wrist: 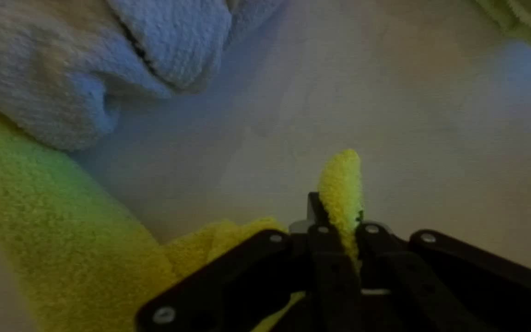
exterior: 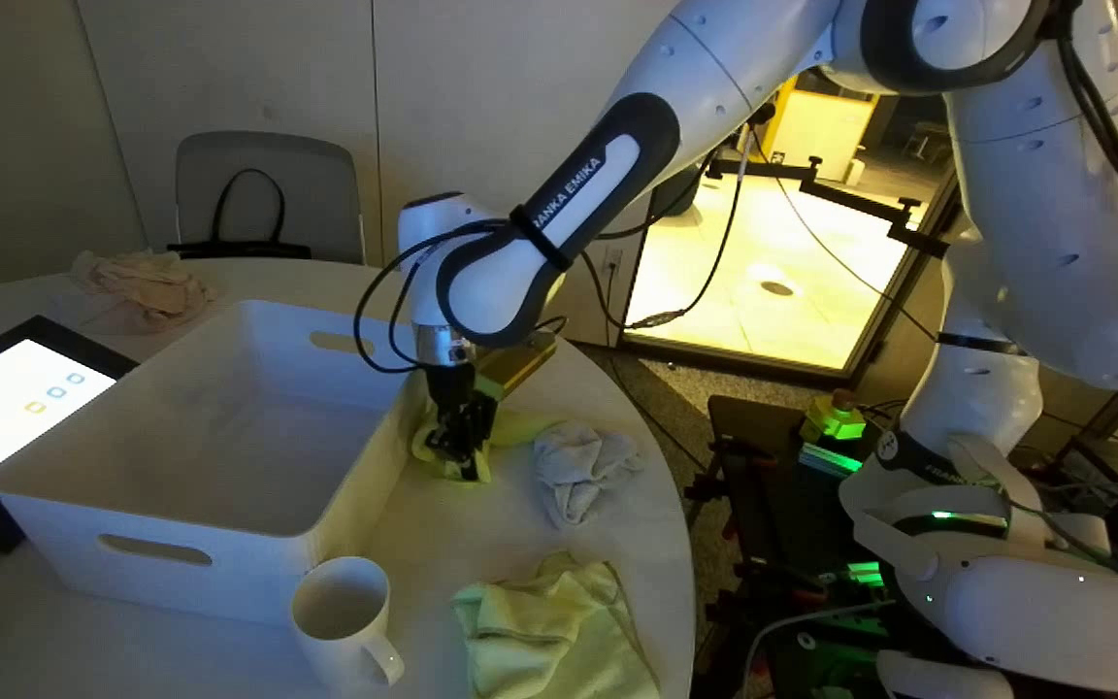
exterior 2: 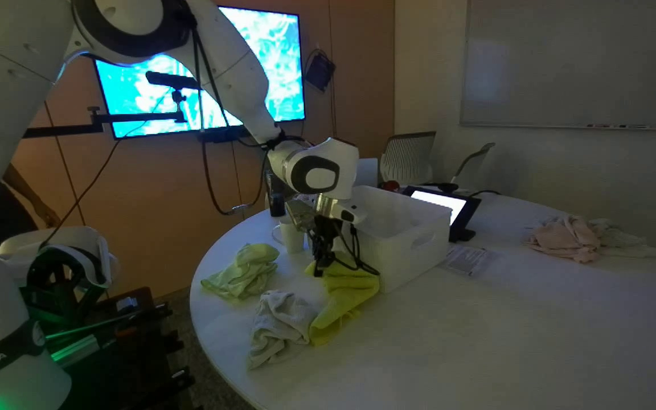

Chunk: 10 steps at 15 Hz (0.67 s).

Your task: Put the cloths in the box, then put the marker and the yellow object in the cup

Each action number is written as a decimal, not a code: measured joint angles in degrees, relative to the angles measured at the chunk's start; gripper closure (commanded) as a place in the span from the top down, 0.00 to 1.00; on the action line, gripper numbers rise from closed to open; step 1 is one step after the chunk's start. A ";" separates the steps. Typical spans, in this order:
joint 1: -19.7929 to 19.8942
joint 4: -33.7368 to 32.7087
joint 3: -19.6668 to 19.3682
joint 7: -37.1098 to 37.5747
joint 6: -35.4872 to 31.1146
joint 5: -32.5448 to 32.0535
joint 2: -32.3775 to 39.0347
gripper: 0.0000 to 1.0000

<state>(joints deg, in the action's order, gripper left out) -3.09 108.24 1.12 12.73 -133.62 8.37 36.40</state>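
My gripper (wrist: 339, 216) is shut on a fold of the yellow cloth (wrist: 85, 258). In both exterior views the gripper (exterior: 462, 442) (exterior 2: 323, 259) is low at the table, close beside the white box (exterior: 248, 582) (exterior 2: 402, 256). The rest of the yellow cloth (exterior 2: 351, 290) lies on the table. A grey cloth (exterior: 578, 471) (exterior 2: 282, 322) lies against it, also in the wrist view (wrist: 62, 69). A pale green cloth (exterior: 559, 631) (exterior 2: 245, 270) lies apart. A white cup (exterior: 345, 660) (exterior 2: 292, 236) stands upright by the box. The marker and yellow object do not show.
A lit tablet (exterior: 25, 417) (exterior 2: 442, 205) stands beside the box. Pinkish cloths (exterior: 147, 286) (exterior 2: 567, 239) lie beyond the box. A printed sheet (exterior 2: 467, 259) lies at the box's foot. A dark bottle (exterior 2: 275, 196) stands behind the cup. The round table's edge (exterior: 687, 563) is near.
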 measured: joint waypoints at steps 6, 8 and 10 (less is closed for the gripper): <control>-0.25 12.73 -0.14 0.97 1.35 -1.00 -17.70 0.02; -0.42 15.03 -0.14 1.77 4.52 -2.62 -23.91 0.02; -0.49 15.92 -0.11 2.62 9.26 -4.33 -29.79 0.02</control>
<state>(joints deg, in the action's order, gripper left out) -3.59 124.16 1.00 15.36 -124.36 4.04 6.61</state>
